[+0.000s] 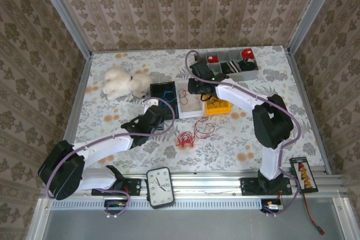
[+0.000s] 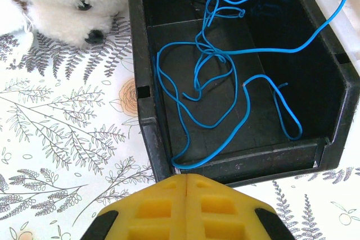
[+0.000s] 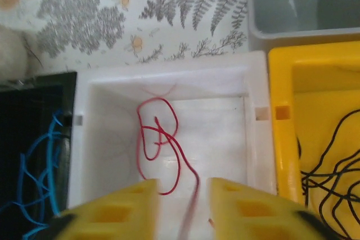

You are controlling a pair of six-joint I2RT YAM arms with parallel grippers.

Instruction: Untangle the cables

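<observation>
Left hand closed, empty, at rim of black bin; right hand parted around red cable

Blue cable looped in black bin, red cable in white bin, dark cables in yellow bin

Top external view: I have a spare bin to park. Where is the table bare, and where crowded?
Bare cloth lies between the red cables and the right arm, and along the far edge between the plush toy and the grey organizer. Crowded mid-table: black bin, white bin and yellow bin in a row.
</observation>
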